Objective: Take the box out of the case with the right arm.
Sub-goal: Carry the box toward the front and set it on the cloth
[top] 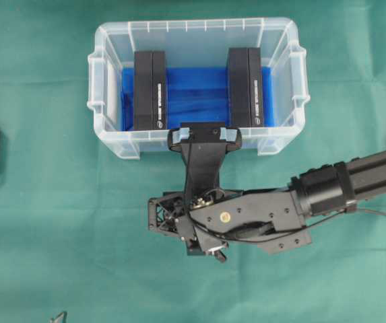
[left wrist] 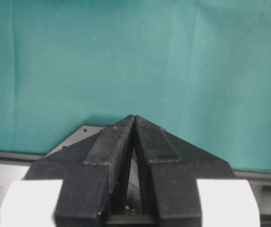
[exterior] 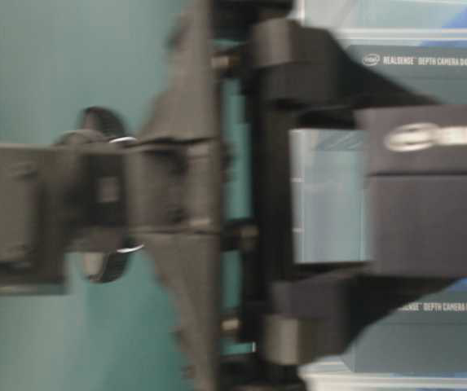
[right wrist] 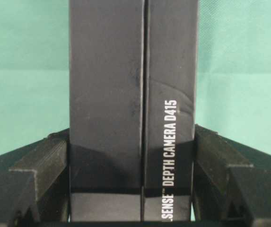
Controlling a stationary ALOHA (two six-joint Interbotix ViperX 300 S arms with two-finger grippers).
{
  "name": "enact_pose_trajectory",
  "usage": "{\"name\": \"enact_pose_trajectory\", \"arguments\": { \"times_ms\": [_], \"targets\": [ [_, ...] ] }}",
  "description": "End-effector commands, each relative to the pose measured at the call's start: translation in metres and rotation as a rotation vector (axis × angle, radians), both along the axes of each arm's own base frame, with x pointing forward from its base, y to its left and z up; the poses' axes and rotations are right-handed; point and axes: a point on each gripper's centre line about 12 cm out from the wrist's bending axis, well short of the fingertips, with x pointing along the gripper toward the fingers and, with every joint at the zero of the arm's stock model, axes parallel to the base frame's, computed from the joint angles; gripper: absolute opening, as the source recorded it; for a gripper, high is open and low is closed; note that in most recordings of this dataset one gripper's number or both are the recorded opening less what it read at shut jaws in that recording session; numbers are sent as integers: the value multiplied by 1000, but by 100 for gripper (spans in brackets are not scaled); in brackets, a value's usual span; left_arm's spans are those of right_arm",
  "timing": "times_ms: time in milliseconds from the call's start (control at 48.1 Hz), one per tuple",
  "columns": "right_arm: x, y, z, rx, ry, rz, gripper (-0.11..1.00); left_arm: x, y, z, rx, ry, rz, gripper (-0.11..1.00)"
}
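Observation:
My right gripper (top: 205,136) is shut on a black box (top: 205,128), its black fingers (top: 183,134) pressing the box's two sides. From overhead the held box hangs over the green cloth in front of the clear case (top: 193,24). In the right wrist view the box (right wrist: 107,94), printed "DEPTH CAMERA D415", fills the gap between the fingers of the right gripper (right wrist: 133,137), with only green cloth behind it. Far from all this, my left gripper (left wrist: 134,118) is shut on nothing over green cloth.
Two more black boxes stand on edge on the case's blue floor, one at the left (top: 149,91) and one at the right (top: 246,87). The right arm (top: 354,178) stretches in from the right edge. Green cloth (top: 58,235) covers the table around the case.

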Motion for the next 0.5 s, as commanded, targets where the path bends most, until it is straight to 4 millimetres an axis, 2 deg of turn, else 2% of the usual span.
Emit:
{"name": "enact_pose_trajectory", "arguments": {
  "times_ms": [0,145,478],
  "targets": [
    [0,-1,8,15,-47,-2,66,3,0,5,0,-18,-3,0],
    [1,-2,-5,29,-71,-2,66,3,0,5,3,-16,-4,0],
    [2,-2,-6,35,-82,-12,66,4,0,4,6,-14,-3,0]
  ]
}}
